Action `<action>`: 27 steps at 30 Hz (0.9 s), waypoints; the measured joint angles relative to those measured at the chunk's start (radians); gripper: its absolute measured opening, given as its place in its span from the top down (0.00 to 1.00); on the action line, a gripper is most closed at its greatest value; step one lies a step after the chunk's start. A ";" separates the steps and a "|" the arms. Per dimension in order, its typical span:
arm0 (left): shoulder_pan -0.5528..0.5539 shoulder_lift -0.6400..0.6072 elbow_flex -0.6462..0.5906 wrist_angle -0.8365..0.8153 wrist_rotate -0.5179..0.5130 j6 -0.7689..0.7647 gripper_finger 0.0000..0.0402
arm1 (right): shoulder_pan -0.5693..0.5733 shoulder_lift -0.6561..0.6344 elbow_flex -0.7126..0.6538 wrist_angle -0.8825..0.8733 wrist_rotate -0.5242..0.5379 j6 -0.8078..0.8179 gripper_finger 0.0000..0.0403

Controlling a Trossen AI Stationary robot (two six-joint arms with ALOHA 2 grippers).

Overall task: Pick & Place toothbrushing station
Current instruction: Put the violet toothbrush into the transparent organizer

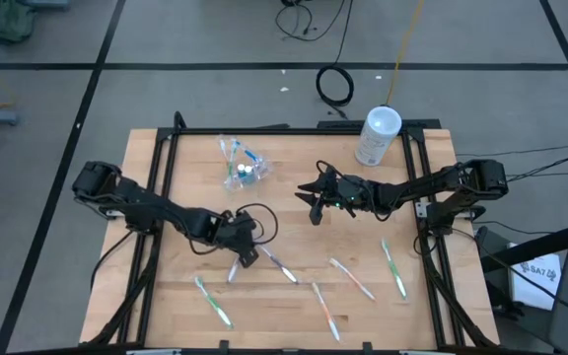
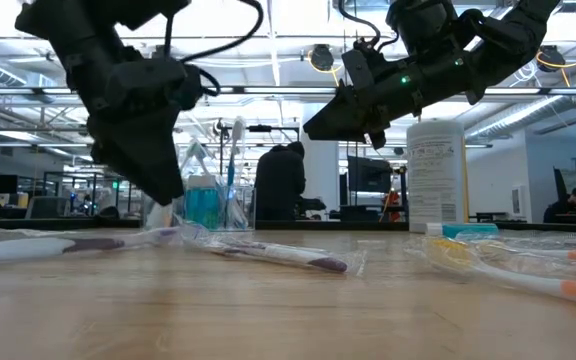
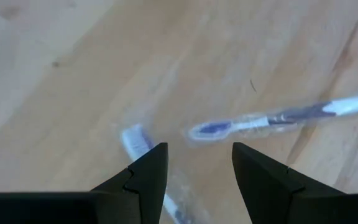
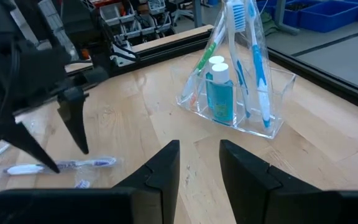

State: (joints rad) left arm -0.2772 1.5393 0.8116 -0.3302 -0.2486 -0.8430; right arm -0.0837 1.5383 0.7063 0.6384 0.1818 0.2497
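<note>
Left gripper (image 1: 246,255) low over purple toothbrush (image 3: 272,118), fingers spread, holding nothing. Right gripper (image 1: 315,202) raised near clear holder (image 1: 242,164), fingers apart, probably empty.

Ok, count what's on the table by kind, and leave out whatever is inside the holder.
Loose toothbrushes: 6
Clear holder: 1
White canister: 1
Total: 8
</note>
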 joint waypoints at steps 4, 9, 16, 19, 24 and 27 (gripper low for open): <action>0.000 -0.002 0.002 -0.058 -0.014 -0.008 0.54 | 0.000 0.000 0.000 0.000 0.000 0.000 0.74; 0.001 0.032 0.001 -0.124 -0.011 -0.116 0.54 | 0.000 0.000 0.000 0.000 0.000 0.000 0.74; -0.006 0.083 0.001 -0.099 0.009 -0.127 0.54 | 0.000 0.000 0.000 0.000 0.000 0.000 0.74; -0.006 0.098 0.001 -0.077 0.008 -0.127 0.54 | 0.000 0.000 0.000 0.000 0.000 0.000 0.74; -0.002 0.110 0.002 -0.094 0.008 -0.124 0.54 | 0.000 0.000 0.000 0.000 0.000 0.000 0.74; -0.002 0.110 0.002 -0.100 -0.012 -0.106 0.54 | 0.000 0.000 0.000 0.000 0.000 0.000 0.74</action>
State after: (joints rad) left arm -0.2794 1.6494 0.8131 -0.4302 -0.2602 -0.9493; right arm -0.0834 1.5383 0.7063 0.6384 0.1815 0.2497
